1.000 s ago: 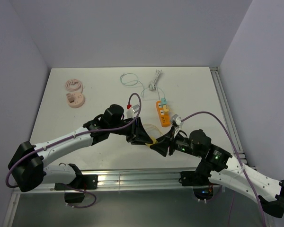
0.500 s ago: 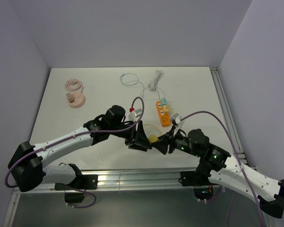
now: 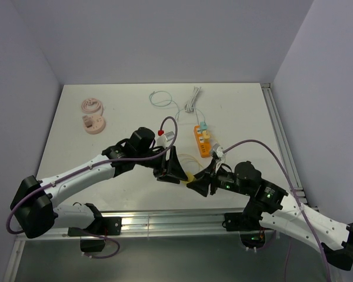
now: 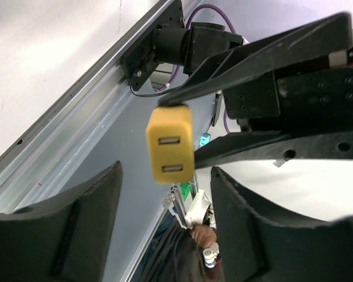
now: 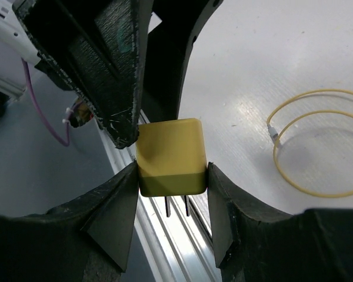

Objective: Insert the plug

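Note:
My right gripper [image 3: 199,183] is shut on a yellow USB charger plug [image 3: 191,177] and holds it above the table's near edge. In the right wrist view the plug [image 5: 170,154] sits between my two fingers with its two prongs pointing down past the tips of the gripper [image 5: 172,176]. My left gripper [image 3: 177,170] is open, right next to the plug and facing its two USB ports [image 4: 170,144]; the plug lies just beyond the tips of that gripper [image 4: 165,170]. An orange power strip [image 3: 203,141] lies further back on the table.
A yellow cable [image 3: 187,158] loops on the table under the grippers and shows in the right wrist view [image 5: 317,141]. A teal and a yellow plug sit on the strip. White [image 3: 192,98] and pale green [image 3: 160,98] cables lie at the back, pink pieces [image 3: 93,115] back left. A metal rail [image 3: 165,222] runs along the near edge.
Both grippers have shifted slightly near the table's front. The yellow plug stays between the right fingers, with the left gripper open close beside it.

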Controlling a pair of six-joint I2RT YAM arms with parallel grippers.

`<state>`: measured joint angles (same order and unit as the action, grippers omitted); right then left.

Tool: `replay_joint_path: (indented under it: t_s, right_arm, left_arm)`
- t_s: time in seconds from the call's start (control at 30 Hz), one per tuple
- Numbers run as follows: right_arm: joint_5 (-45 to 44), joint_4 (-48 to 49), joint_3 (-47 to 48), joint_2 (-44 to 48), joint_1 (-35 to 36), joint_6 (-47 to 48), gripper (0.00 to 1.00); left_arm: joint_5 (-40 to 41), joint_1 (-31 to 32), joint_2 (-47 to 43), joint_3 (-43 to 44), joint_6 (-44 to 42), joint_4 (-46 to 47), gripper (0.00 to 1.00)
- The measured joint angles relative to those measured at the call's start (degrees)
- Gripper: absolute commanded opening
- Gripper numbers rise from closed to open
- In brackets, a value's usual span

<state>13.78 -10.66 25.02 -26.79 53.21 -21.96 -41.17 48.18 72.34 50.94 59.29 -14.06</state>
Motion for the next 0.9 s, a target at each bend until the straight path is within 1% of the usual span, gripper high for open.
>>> replay_joint_path:
  t_s: [0.13,0.3,0.47,0.6,0.9]
  right_arm:
    - [-0.24,0.09,0.00,-1.66,2.12,0.20,0.00]
    - [-1.64,0.55,0.00,-3.10,4.79,0.42,0.00]
    - [-3.45,1.03,0.00,-4.85,6.10,0.46,0.00]
    - [-4.87,1.01,0.00,-4.50,7.04,0.46,0.00]
    - [-6.54,1.03,0.00,-3.52,7.32,0.61,0.00]
  left_arm:
    - [-0.11,0.00,0.83,0.00,0.09,0.26,0.60]
    - [-0.42,0.00,1.11,0.00,0.07,0.96,0.59]
    - [-0.55,0.00,1.44,-0.02,-0.11,0.85,0.55]
    - [-0.39,0.00,1.55,-0.04,-0.24,0.70,0.53]
    - [-1.29,0.66,2.01,-0.09,-1.11,0.85,0.54]
